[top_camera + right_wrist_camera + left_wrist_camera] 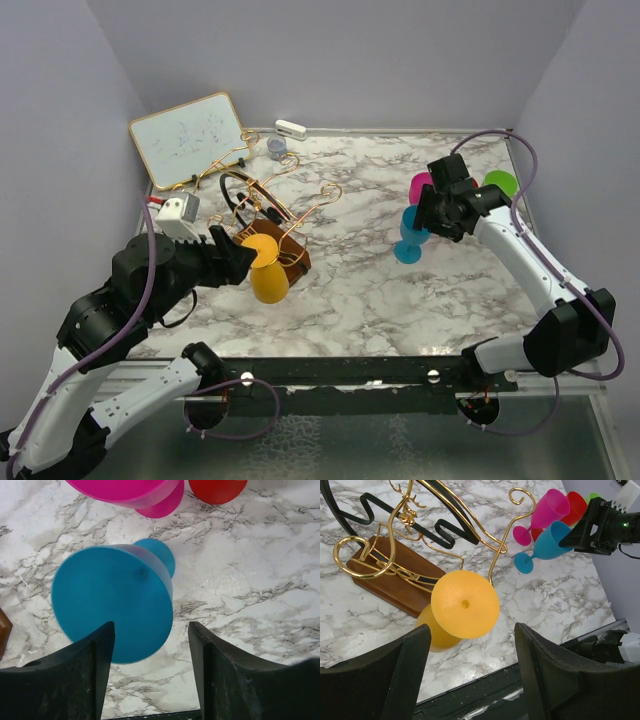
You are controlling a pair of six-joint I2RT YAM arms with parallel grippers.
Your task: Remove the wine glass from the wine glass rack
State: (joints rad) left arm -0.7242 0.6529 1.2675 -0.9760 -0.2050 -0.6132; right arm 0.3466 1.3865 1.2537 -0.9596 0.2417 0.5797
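The yellow wine glass (465,605) is hung foot-up at the 6 o'clock side of the wine glass rack (385,582). The left gripper (233,257) is spread apart just beside it. The right gripper (151,630) is spread apart over a blue glass (110,607), which is stood at 3 o'clock on the table (360,290).

Copper-gold wire wine glass rack (262,205) with curled hook arms stands upright on its dark brown wooden base, left of centre on the marble tabletop (360,275). An orange-yellow plastic wine glass (465,604) hangs tilted from a near arm, stem in the wire, round foot facing up, bowl low beside the base.
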